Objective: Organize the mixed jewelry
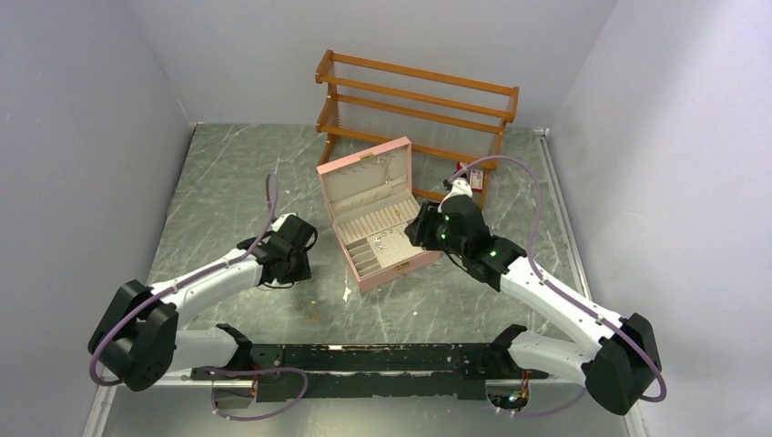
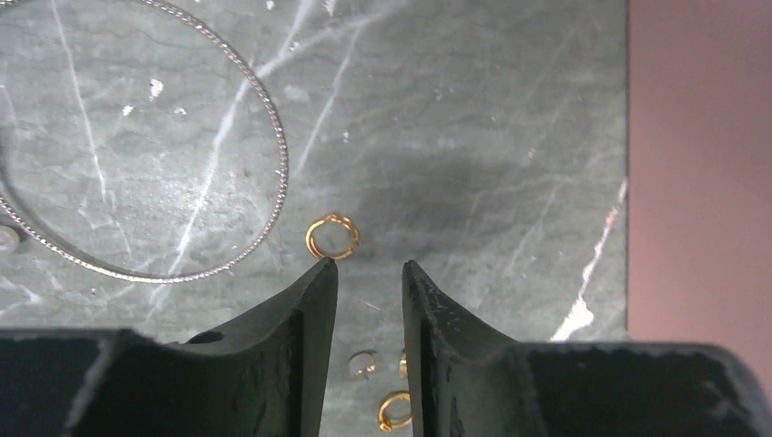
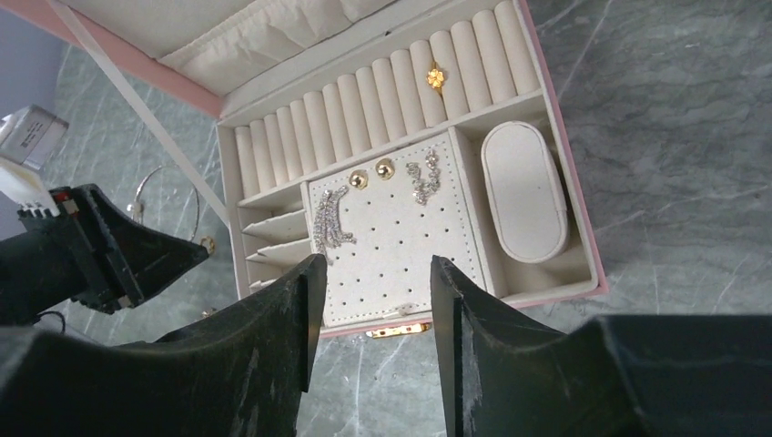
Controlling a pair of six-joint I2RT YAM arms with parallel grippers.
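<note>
A green marble table (image 1: 228, 182) carried a wooden rack (image 1: 414, 96) at the back, with a small red-and-white item (image 1: 470, 173) by the rack's right end. In front of the rack an open pink box (image 1: 401, 269) sat between the two arms. Inside it, a gold flower ring (image 3: 436, 78) was tucked among cream ring rolls (image 3: 364, 109). Below them a perforated earring pad (image 3: 391, 246) held two gold studs (image 3: 359, 180) and two sparkling silver earrings (image 3: 332, 218), with an oval cushion (image 3: 523, 191) in the compartment beside it. The right gripper (image 3: 373, 264) hovered above the box's front edge, fingers spread and holding nothing. Left of the box, the mixed jewelry lay loose on the marble: a silvery chain (image 2: 284, 159) in a loop, a gold ring (image 2: 332, 237) just beyond the tips of the left gripper (image 2: 369, 269), and smaller gold pieces (image 2: 391, 410) on the table between its parted, empty fingers. The box's pink wall stood close on that gripper's right.
</note>
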